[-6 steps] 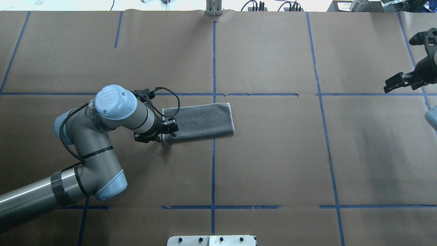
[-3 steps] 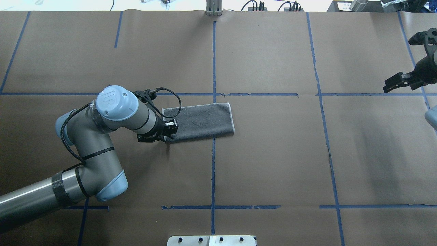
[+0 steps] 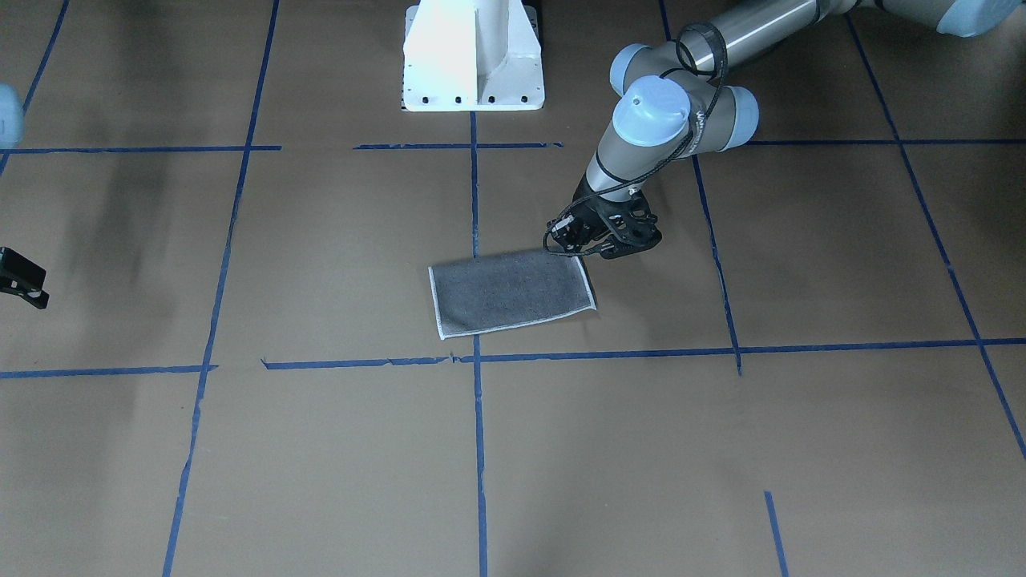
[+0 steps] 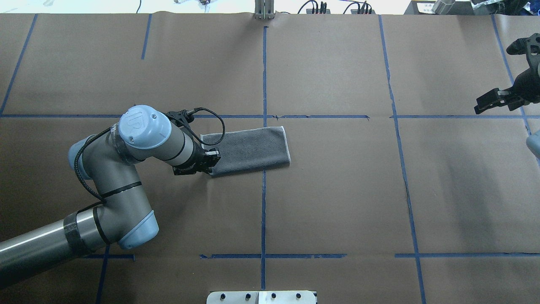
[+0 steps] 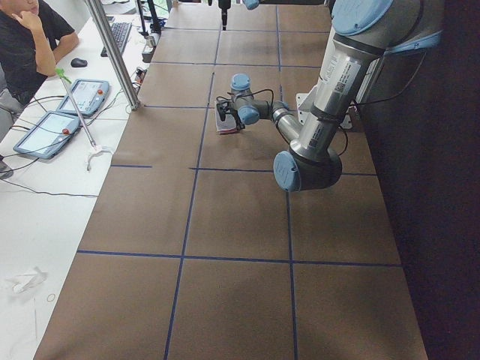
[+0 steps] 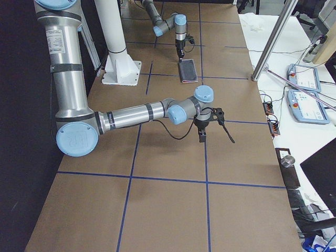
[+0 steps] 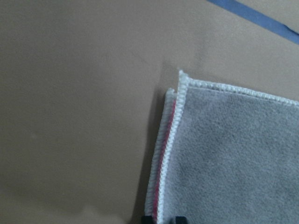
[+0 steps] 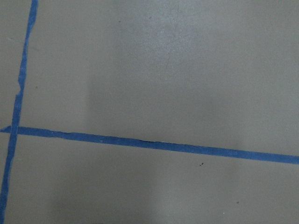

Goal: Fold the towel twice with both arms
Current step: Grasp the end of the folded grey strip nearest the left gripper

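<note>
The towel (image 4: 249, 150) lies folded into a strip, grey face up, with a whitish stitched border; a pink-red line shows between its layers in the left wrist view (image 7: 233, 154). My left gripper (image 4: 209, 165) sits low at the strip's left end, at the corner nearest the robot. Its two dark fingertips (image 7: 148, 218) stand close together astride the double edge, shut on the towel. In the front-facing view the left gripper (image 3: 571, 244) touches that same corner of the towel (image 3: 509, 292). My right gripper (image 4: 492, 80) hangs far off at the table's right side, open with nothing in it.
Brown paper with blue tape lines (image 4: 264, 76) covers the table. The white pedestal (image 3: 473, 56) stands behind the towel in the front-facing view. A person (image 5: 30, 37) sits by tablets (image 5: 52, 131) past the far edge. The right wrist view shows only paper and tape (image 8: 140, 142).
My left gripper has closed its fingers at the towel's left near corner. The right arm has barely moved.
</note>
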